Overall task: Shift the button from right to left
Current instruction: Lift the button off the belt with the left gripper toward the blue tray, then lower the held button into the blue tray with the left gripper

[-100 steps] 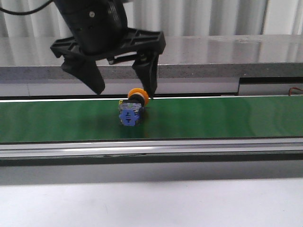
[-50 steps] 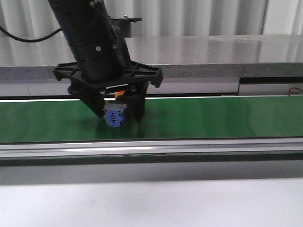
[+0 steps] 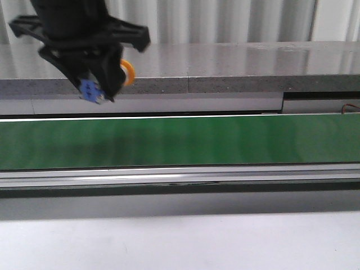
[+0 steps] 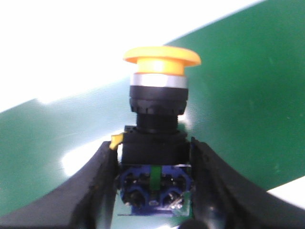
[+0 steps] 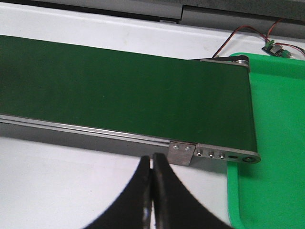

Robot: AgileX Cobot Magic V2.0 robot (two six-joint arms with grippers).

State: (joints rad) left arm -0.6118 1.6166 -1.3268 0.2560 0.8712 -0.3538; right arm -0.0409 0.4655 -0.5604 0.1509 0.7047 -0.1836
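Observation:
The button (image 3: 97, 89), with a blue body and yellow-orange cap, hangs in the air at the upper left of the front view, well above the green conveyor belt (image 3: 225, 140). My left gripper (image 3: 93, 84) is shut on it. In the left wrist view the two black fingers (image 4: 95, 191) clamp the blue and black body of the button (image 4: 155, 143), and its cap points away from the wrist. My right gripper (image 5: 152, 164) is shut and empty over the white table, near the belt's end; it does not show in the front view.
A grey raised ledge (image 3: 236, 67) runs behind the belt. A metal rail (image 3: 180, 177) borders the belt's near side. In the right wrist view a green tray (image 5: 276, 143) lies past the belt's end, with red and black wires (image 5: 252, 33) behind it.
The left gripper came down around the button on the belt, closed on it, and has lifted it up and to the left. The belt below is now bare.

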